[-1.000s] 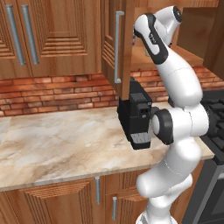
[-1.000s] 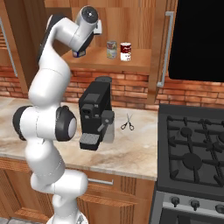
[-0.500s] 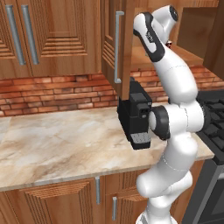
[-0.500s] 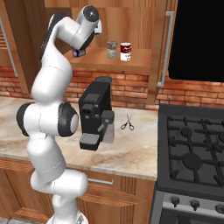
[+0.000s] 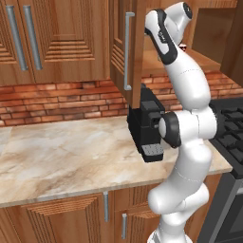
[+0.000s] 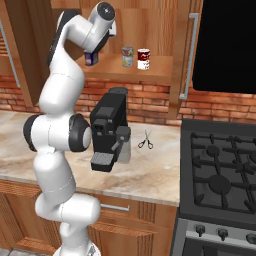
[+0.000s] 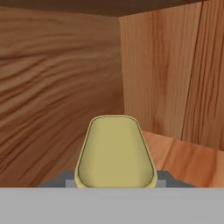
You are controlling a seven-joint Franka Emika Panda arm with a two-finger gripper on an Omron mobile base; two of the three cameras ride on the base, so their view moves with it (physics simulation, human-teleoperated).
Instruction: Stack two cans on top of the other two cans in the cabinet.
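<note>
The cabinet (image 6: 150, 75) stands open, its ridged door (image 5: 121, 47) swung out with one long silver handle (image 5: 127, 52). Up inside it, my gripper (image 6: 91, 53) is shut on the blue can (image 6: 91, 59) at the left end of the shelf. Looking down along the hand, the can's yellowish top (image 7: 115, 151) sits between my fingers, which it mostly hides, with the cabinet's back corner beyond. To the right on the shelf stand a pale green can (image 6: 127, 56) and a white can with a red top band (image 6: 143, 59), side by side.
A black coffee machine (image 6: 110, 125) sits on the marble counter (image 5: 61, 156) right below the cabinet, with scissors (image 6: 145, 141) beside it. A stove (image 6: 220, 170) lies to the right under a dark panel (image 6: 225, 45). Closed wall cabinets (image 5: 42, 42) hang to the left.
The hand with the blue can has edged slightly upward inside the cabinet. The other two cans have not moved.
</note>
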